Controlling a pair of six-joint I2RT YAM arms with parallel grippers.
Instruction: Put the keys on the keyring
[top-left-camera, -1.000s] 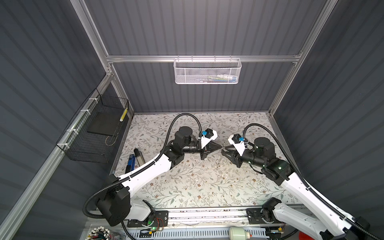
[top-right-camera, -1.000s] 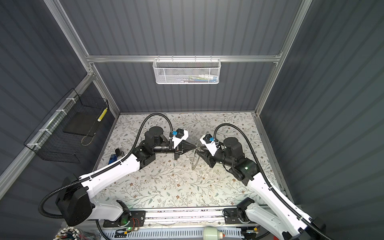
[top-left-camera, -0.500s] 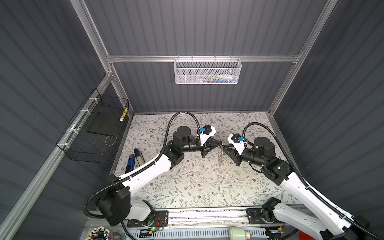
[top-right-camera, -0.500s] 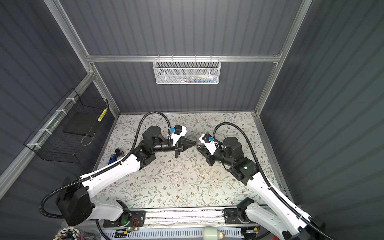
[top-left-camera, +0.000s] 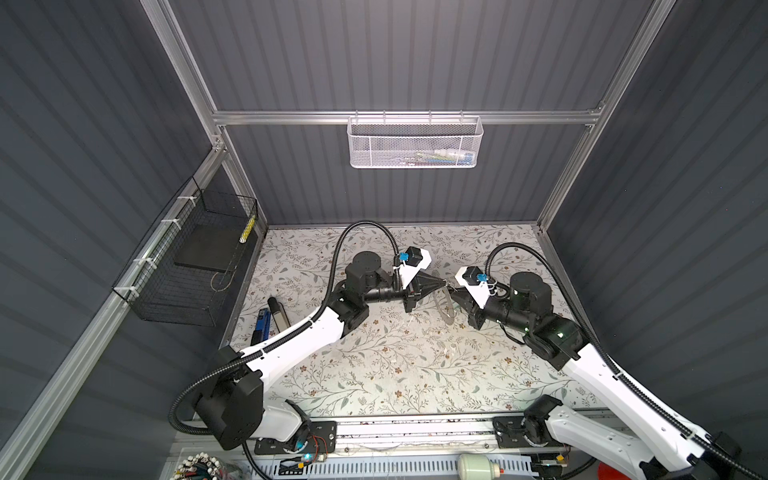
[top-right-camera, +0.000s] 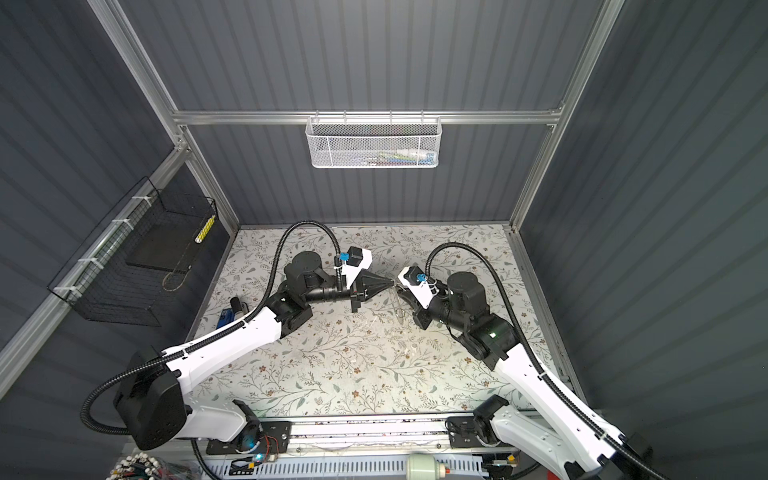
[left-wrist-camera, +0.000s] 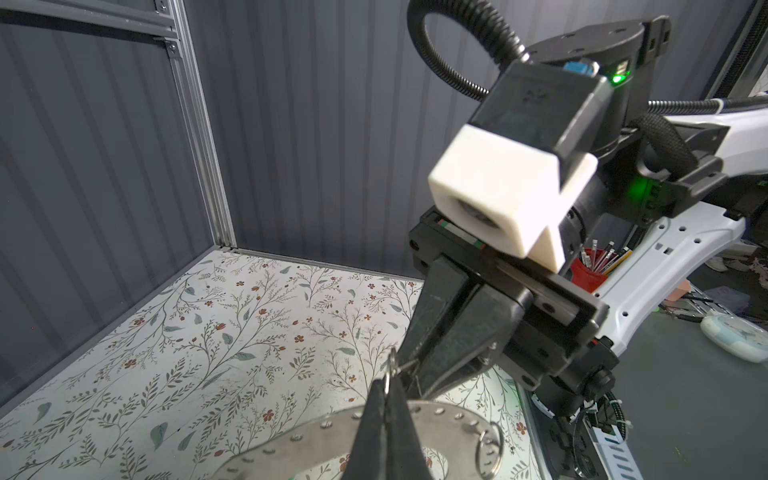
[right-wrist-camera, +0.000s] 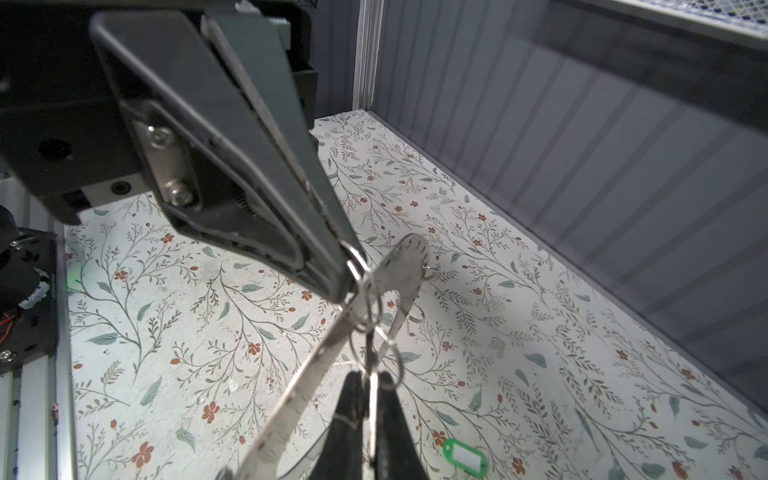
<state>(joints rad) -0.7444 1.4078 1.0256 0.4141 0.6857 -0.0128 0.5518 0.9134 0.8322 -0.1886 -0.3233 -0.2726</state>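
Observation:
The keyring (top-left-camera: 444, 306) (top-right-camera: 399, 308), a flat grey metal plate with rim holes and small wire loops, hangs above the floral table between my two grippers. My left gripper (left-wrist-camera: 386, 386) (top-left-camera: 444, 284) (top-right-camera: 392, 282) is shut on a small wire loop at the plate's rim (left-wrist-camera: 291, 440). My right gripper (right-wrist-camera: 370, 380) (top-left-camera: 455, 296) (top-right-camera: 402, 293) is shut on a thin metal loop that hangs in the cluster of rings by the plate (right-wrist-camera: 291, 399), seen edge-on. The two grippers' tips nearly meet. A green key tag (right-wrist-camera: 464, 456) lies on the table below.
A black wire basket (top-left-camera: 187, 266) hangs on the left wall and a white mesh basket (top-left-camera: 415, 141) on the back wall. A blue tool and a dark stick (top-left-camera: 268, 318) lie at the table's left edge. The enclosure walls stand close on three sides.
My right gripper's jaws have closed on a loop by the plate. The left gripper stayed shut and shifted slightly, with the plate swinging beneath it.

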